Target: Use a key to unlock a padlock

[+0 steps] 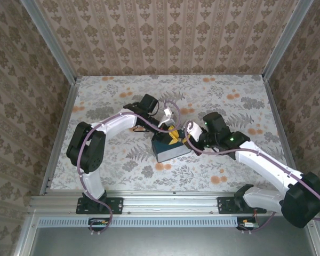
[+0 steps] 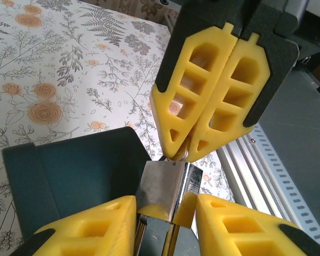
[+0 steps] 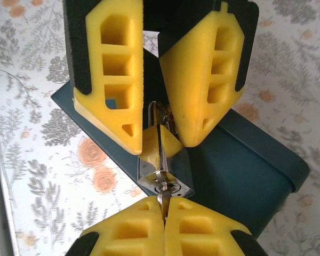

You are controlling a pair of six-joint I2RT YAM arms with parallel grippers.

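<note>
Padlock: silver body, held over the near corner of a dark teal box; whether it rests on the box, I cannot tell
Padlock position on table: middle of the floral table, where the two arms meet
Keyhole: on the end of the padlock that faces the right gripper
Shackle: thin metal loop running up between the left fingers; locked or sprung, I cannot tell
Left gripper: jaws narrow, one yellow finger against each side of the padlock body, so it is gripping the padlock
Right gripper: fingers pressed together tip to tip, pinching the key
Key: only a short stretch of metal shows between the right fingertips and the keyhole; blade in line with the keyhole and entering it; how deep, I cannot tell
Grippers, relation: nose to nose, tips just apart, with the padlock between them
Box: lies flat on the table, near corner under the padlock, top face bare
Arms: left reaches in from the left, right from the right, both bent over the box
</note>
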